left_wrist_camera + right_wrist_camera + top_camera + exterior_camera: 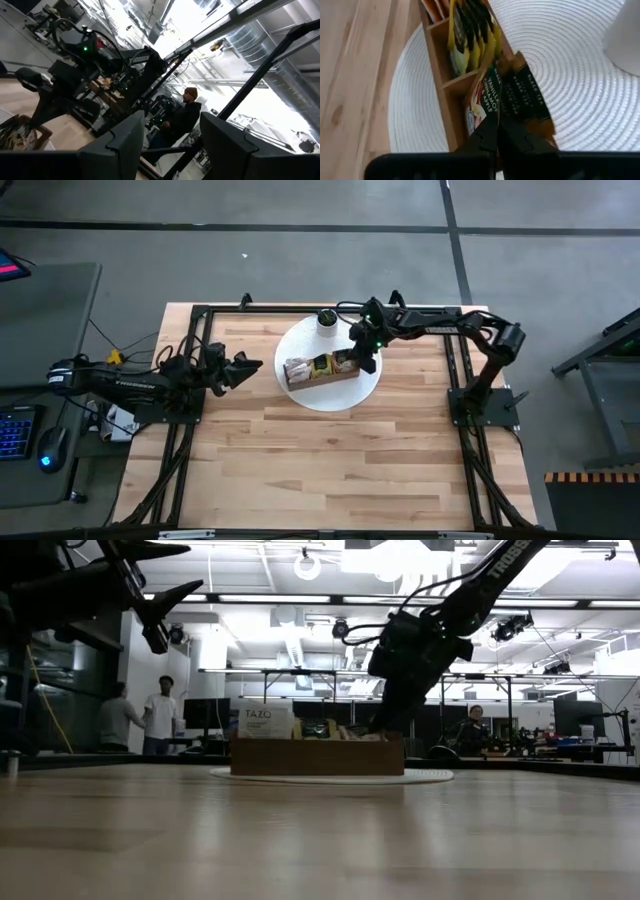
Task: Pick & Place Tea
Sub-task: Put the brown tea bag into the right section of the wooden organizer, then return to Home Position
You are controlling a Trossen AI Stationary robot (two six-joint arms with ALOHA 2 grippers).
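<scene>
Tea sachets (485,97) sit upright in the wooden tray (320,370) on the white mat (330,395); right gripper (497,131) pinches 1 at the tray's end compartment, mid-place; next, open to release it; left gripper (248,367) hangs open, aside.

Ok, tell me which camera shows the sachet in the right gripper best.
The right wrist view: the right gripper is shut on a dark tea sachet at the wooden tray's end compartment, print readable. The high view shows only the gripper over the tray; the low view hides the sachet behind the tray wall; the left wrist view shows nothing of it.
</scene>
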